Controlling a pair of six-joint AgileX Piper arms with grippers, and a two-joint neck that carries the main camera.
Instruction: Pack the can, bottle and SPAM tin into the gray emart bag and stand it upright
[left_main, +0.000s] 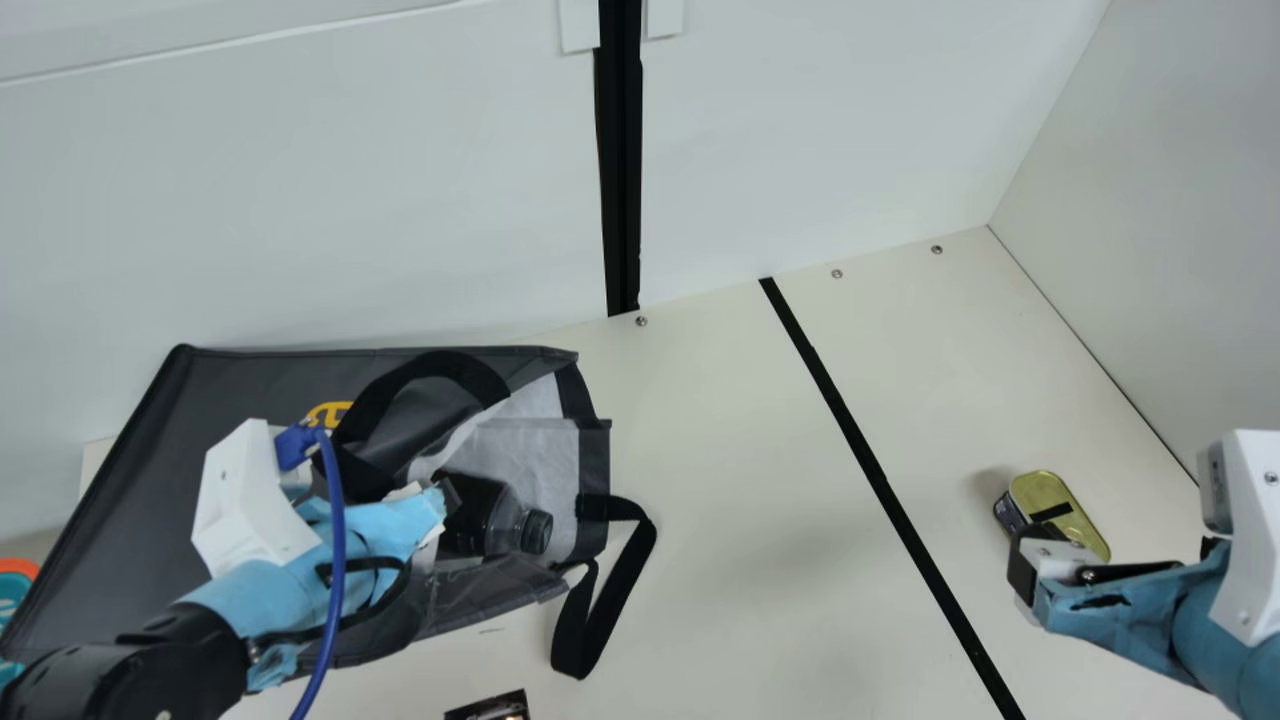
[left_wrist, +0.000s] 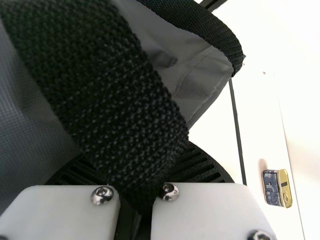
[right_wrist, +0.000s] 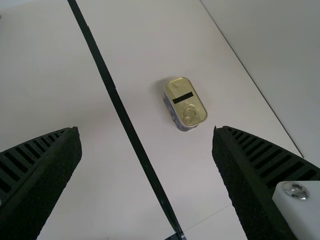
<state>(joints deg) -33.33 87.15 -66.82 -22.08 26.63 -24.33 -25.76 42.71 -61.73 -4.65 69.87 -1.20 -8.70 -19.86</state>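
Note:
The gray bag (left_main: 230, 395) lies on its side at the left in the main view, its mouth toward the right. The dark bottle (left_main: 500, 525) lies inside the mouth, cap outward. My left gripper (left_main: 445, 500) is at the mouth beside the bottle; in the left wrist view, my left gripper (left_wrist: 135, 200) is shut on a black bag handle (left_wrist: 115, 100). My right gripper (left_main: 1022, 575) is over the table's right side, near the SPAM tin (left_main: 1062, 505). In the right wrist view, my right gripper (right_wrist: 147, 145) stands open, the tin (right_wrist: 185, 102) beyond its fingers.
A second handle loop (left_main: 640, 560) spreads onto the table right of the bag. A black strip (left_main: 870, 465) crosses the table between bag and tin. A small dark object (left_main: 490, 708) lies at the front edge, an orange and teal thing (left_main: 15, 590) far left. Walls stand behind and at right.

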